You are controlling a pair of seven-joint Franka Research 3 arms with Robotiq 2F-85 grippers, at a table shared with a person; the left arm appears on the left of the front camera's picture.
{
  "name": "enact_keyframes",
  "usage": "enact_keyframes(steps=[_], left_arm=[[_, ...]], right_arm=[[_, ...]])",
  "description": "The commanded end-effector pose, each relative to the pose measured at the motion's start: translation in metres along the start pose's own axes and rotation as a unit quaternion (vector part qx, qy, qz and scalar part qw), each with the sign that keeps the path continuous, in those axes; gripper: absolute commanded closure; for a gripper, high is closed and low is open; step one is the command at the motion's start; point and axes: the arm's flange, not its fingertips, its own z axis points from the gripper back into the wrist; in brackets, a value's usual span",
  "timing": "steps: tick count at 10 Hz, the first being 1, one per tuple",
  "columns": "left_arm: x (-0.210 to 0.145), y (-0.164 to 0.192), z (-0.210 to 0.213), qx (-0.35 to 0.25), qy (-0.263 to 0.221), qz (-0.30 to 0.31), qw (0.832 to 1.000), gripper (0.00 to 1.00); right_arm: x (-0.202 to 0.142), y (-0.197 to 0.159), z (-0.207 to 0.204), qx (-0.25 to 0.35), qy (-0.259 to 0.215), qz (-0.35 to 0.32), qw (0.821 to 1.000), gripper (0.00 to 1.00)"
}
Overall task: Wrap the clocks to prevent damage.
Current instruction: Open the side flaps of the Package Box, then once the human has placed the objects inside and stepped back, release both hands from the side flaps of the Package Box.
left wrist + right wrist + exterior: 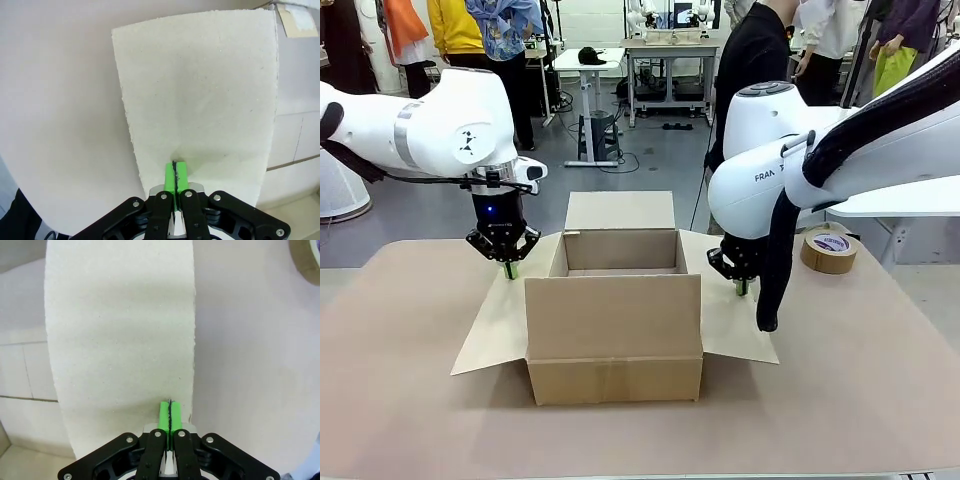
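The left gripper (507,268) was found pressed together, with nothing pinched between its green pads (169,177). Its tip was set down on the left flap (492,335) of an open cardboard box (615,382), near that flap's outer edge. The right gripper (742,288) was likewise closed on nothing, its pads (164,417) brought down onto the right flap (738,335) close to its outer edge. In the wrist views each closed tip was seen meeting pale cardboard; whether it was pushed hard or merely touched could not be told.

The box was placed at the middle of the table (860,400) with its flaps spread: one at 9 o'clock, one at 3 o'clock, one raised at 12 o'clock, and one folded down over the near wall at 6 o'clock. A tape roll (828,250) was laid flat at about 2 o'clock from the box, well apart from it.

As for the clocks, their place could not be told — only part of the floor of the box was seen in the wrist views, and that part was bare. The work was therefore judged to be near its start: the flaps, it seemed, were being pinned open so that something might be put in. Wrapping, packing, folding of the flaps and taping were all judged to be left — unless wrapped clocks were already lying on the unseen part of the box's floor.
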Motion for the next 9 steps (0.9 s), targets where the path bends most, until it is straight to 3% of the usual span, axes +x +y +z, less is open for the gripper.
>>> enact_keyframes(steps=[1, 9], left_arm=[[-0.0023, 0.0024, -0.0032, 0.014, 0.012, -0.004, 1.0, 0.99], [-0.0023, 0.0024, -0.0032, 0.014, 0.012, -0.004, 1.0, 0.99]], right_arm=[[-0.0014, -0.0016, -0.0006, -0.004, 0.005, -0.001, 1.0, 0.99], [-0.0014, -0.0016, -0.0006, -0.004, 0.005, -0.001, 1.0, 0.99]])
